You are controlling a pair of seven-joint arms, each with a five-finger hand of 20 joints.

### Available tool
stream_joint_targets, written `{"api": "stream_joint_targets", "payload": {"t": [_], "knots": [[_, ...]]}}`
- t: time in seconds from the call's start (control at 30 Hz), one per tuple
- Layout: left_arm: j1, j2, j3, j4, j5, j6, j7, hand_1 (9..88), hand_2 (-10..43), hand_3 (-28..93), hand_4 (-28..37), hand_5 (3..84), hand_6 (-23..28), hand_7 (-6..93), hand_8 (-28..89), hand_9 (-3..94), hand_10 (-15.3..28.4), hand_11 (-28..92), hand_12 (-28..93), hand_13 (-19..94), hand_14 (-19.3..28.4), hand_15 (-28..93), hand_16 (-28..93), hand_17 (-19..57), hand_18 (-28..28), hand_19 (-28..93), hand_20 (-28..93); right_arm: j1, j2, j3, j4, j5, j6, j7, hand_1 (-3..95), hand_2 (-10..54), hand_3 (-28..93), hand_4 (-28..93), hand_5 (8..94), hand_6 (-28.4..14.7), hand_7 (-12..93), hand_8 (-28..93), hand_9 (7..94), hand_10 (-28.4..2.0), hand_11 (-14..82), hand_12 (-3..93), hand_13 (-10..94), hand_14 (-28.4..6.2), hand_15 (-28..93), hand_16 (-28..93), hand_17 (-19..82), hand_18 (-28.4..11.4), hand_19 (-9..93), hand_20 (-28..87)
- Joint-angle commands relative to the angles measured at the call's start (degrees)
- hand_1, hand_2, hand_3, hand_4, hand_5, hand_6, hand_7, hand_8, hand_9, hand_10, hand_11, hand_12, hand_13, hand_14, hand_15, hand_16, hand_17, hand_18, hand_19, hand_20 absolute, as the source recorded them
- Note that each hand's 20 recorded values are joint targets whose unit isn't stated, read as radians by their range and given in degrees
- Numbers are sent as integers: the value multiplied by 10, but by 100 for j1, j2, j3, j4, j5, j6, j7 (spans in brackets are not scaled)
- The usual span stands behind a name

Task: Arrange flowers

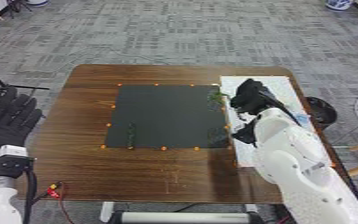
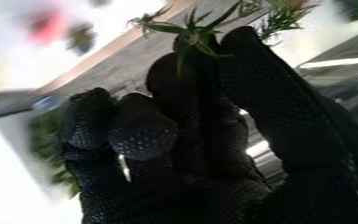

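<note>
Likely to steer it in placing, the right hand (image 1: 254, 96) pinches a green sprig (image 2: 193, 38); at left, the left hand (image 1: 2, 125) lies relaxed.

and there's a slim green sprig (image 1: 131, 134) by the mat's (image 1: 167, 115) near left corner, a leafy sprig (image 1: 218, 97) at its right edge.

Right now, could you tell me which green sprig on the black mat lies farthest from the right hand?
The green sprig by the lower left corner of the black mat; the others are by its right edge, nearer the right hand.
</note>
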Motion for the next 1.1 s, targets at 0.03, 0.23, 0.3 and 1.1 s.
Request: {"api": "stream_joint_targets", "payload": {"t": [0.03, 0.23, 0.3, 1.1], "knots": [[-157, 146, 215, 94, 13, -105, -188, 256, 156, 665, -283, 379, 88, 81, -84, 302, 165, 166, 73, 215, 159, 195, -35, -109, 142, 352, 68, 402, -626, -662, 381, 55, -368, -77, 489, -62, 698, -123, 639, -41, 570, 201, 682, -136, 475, 603, 691, -129, 772, 449, 408, -256, 899, 345], [8, 144, 179, -14, 96, 133, 93, 265, 160, 662, -283, 381, 87, 84, -84, 305, 164, 168, 73, 218, 160, 199, -35, -110, 143, 354, 69, 546, -1248, -1071, 1120, -137, -622, -17, 487, -63, 704, -121, 637, -42, 576, 194, 684, -136, 471, 602, 692, -129, 771, 446, 407, -256, 901, 341], [-24, 180, 187, -11, 58, 110, 88, 264, 161, 665, -283, 383, 87, 85, -85, 308, 164, 172, 73, 220, 159, 204, -36, -110, 144, 357, 71, 535, -1408, -1109, 1318, -178, -685, 55, 488, -62, 703, -122, 637, -41, 576, 191, 684, -136, 471, 602, 692, -129, 771, 445, 407, -256, 900, 340], [-182, 243, 323, 96, 7, -54, -61, 253, 156, 668, -283, 384, 88, 86, -85, 309, 167, 174, 73, 221, 159, 207, -39, -108, 145, 357, 71, 325, -1783, -1487, 1550, -493, 189, 152, 379, -26, 714, -146, 715, -76, 207, -13, 693, -174, 482, 374, 699, -133, 751, 413, 409, -268, 917, 296]]}}
